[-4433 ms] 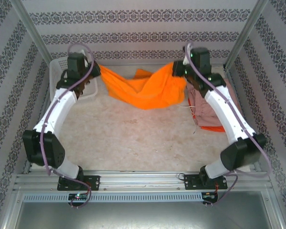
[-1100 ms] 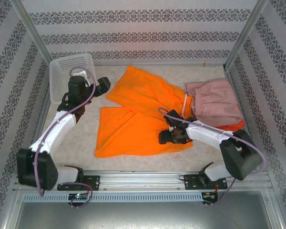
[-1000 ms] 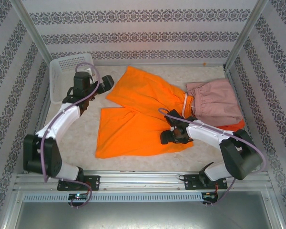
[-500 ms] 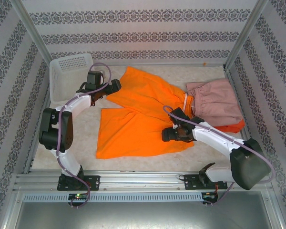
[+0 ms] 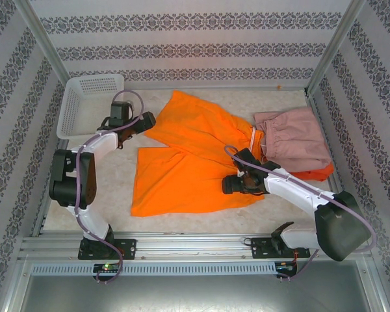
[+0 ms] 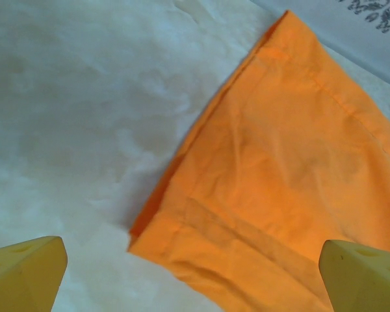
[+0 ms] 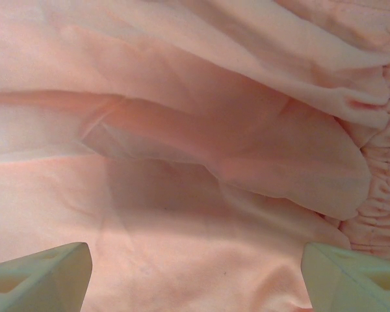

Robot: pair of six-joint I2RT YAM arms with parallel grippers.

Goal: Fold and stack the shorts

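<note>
Flat on the table [image 5: 114, 195], yellow-orange shorts [image 5: 188, 162]: long axis left to right, gathered waist rightward, two legs splayed leftward. Soft, creased cloth (hem stitched). Left gripper [image 5: 145, 121] gaping at the far leg's hem corner; right gripper [image 5: 233, 184] gaping low over the near leg. Just right: dusty pink shorts [image 5: 292, 140] atop red-orange shorts [image 5: 312, 174]. Far-left corner: white mesh basket [image 5: 91, 104].

Text, labels, brands, numbers: none can be read in any view.
Wall covering [image 5: 195, 23]: bands of repeating dark ornament, a pattern rather than lettering.
</note>
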